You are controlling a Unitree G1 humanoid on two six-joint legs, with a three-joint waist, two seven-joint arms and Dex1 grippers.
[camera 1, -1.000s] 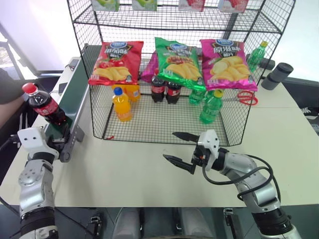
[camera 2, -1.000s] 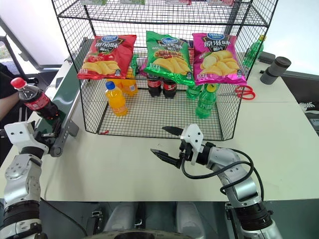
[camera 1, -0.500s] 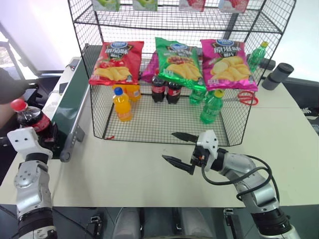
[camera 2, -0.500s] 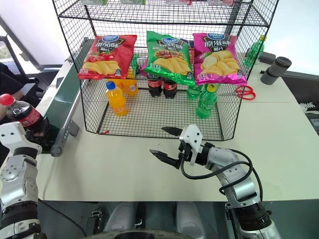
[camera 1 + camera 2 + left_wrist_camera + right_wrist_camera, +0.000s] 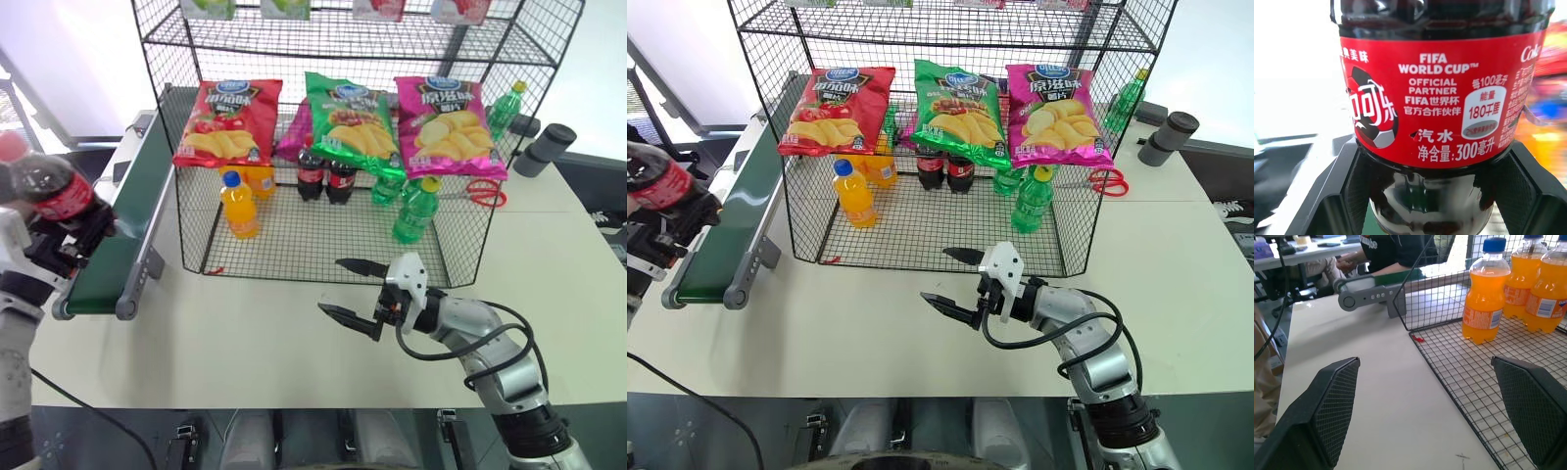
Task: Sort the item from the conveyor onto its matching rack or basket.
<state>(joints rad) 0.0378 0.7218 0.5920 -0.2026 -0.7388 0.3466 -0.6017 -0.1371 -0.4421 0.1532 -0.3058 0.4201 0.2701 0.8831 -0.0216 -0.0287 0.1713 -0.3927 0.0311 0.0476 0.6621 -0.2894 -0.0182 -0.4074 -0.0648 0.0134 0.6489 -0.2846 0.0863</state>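
Cola bottle (image 5: 51, 189) sits pinched in the left gripper (image 5: 61, 238), beside the belt (image 5: 122, 225); two more colas (image 5: 326, 176) stand in the rack (image 5: 323, 235). Right gripper (image 5: 353, 291) gapes empty.

Left end effector (image 5: 69, 230): raised off the left edge of the tabletop, fingers (image 5: 1347, 188) clamped on both sides of the cola bottle (image 5: 49, 186), gripping below its label. Bottle held nearly upright, cap tilted slightly away from the tabletop. Left wrist and forearm rising from below, outside the left edge.

Right end effector (image 5: 355, 292): positioned above the tabletop toward the near edge, roughly midway along it, pointing toward the left edge and held about level. Fingers (image 5: 1334, 401) spread wide apart, nothing between them. Right forearm reaching in from the near right corner, elbow bent, cable looped alongside.
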